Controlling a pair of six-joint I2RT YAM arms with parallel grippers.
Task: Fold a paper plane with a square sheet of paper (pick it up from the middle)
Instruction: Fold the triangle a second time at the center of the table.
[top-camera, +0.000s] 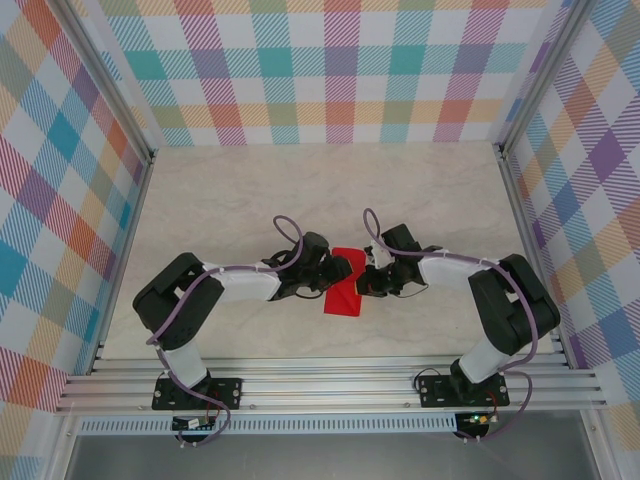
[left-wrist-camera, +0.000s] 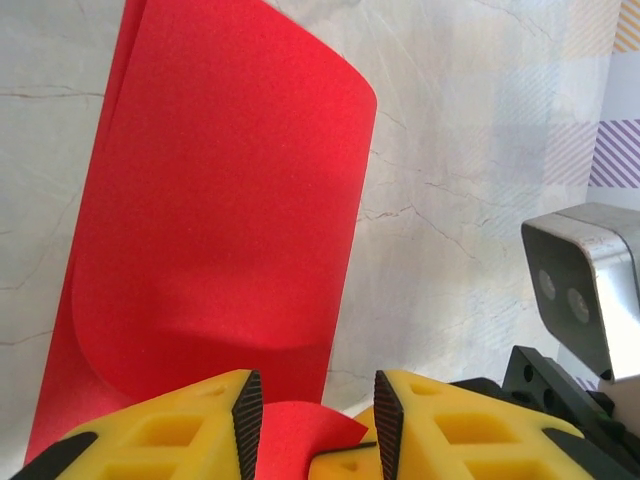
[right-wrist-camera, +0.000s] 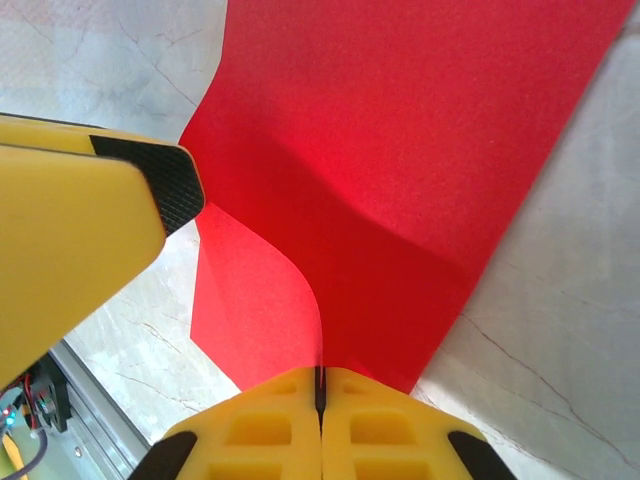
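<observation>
Mid-table, paper plane (top-camera: 344, 296) seemingly near-far; right end effector (right-wrist-camera: 320, 386) pinching, left end effector (left-wrist-camera: 316, 402) ajar.

Paper plane (right-wrist-camera: 400, 150): smooth, matt red paper. Table (top-camera: 300, 190): pale, veined, stone-like finish with little sheen. The left gripper (left-wrist-camera: 312, 415) is moulded in matt yellow plastic, its pads (left-wrist-camera: 248, 410) black and finely ribbed. Brushed metal rails (top-camera: 330, 385) are seen along the table's near edge.

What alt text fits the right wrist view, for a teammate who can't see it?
The right claw is pinched shut on the near edge of the red paper, whose loosely folded layers spread away over the pale marbled table. A yellow finger of the left claw juts in from the left.
</observation>
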